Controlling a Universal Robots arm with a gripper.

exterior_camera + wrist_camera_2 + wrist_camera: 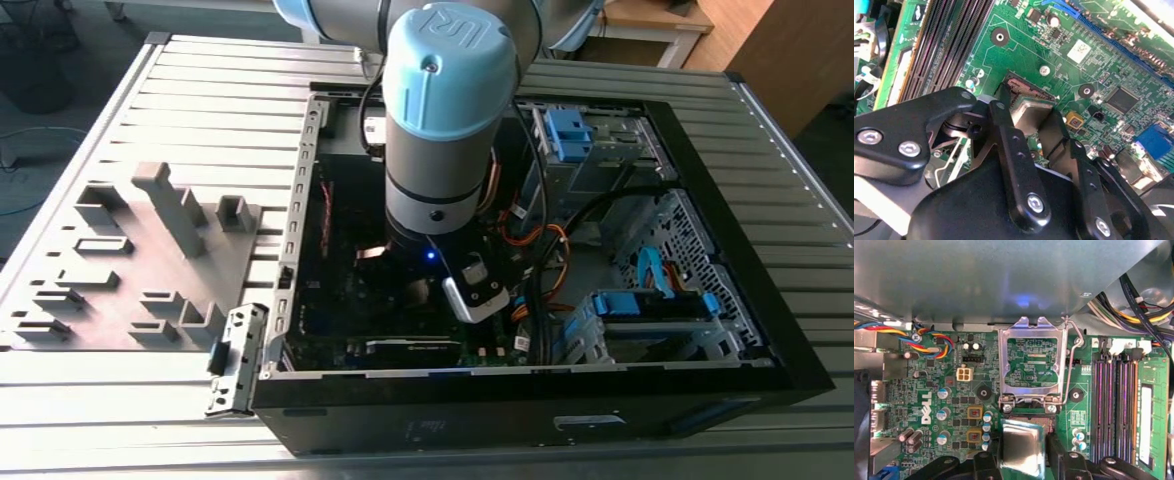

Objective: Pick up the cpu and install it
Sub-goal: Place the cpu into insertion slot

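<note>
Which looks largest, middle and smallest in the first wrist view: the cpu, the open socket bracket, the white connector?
1. open socket bracket
2. cpu, enlarged by nearness to the camera
3. white connector, clearly smallest

In the exterior view my arm (447,120) stands in front of the board (340,300), and whatever sits under my wrist there is covered. In the first wrist view the picture's edge cuts off most of my fingers (985,464). The cpu covers all but a dark strip of the socket (1026,419). A grey panel (1004,280) past the board gives me no detail, and I cannot tell what it is. In the second wrist view my fingers (1009,145) hide part of the cpu (1030,112) and of the socket (1026,90), so I cannot tell whether the two touch.
</note>
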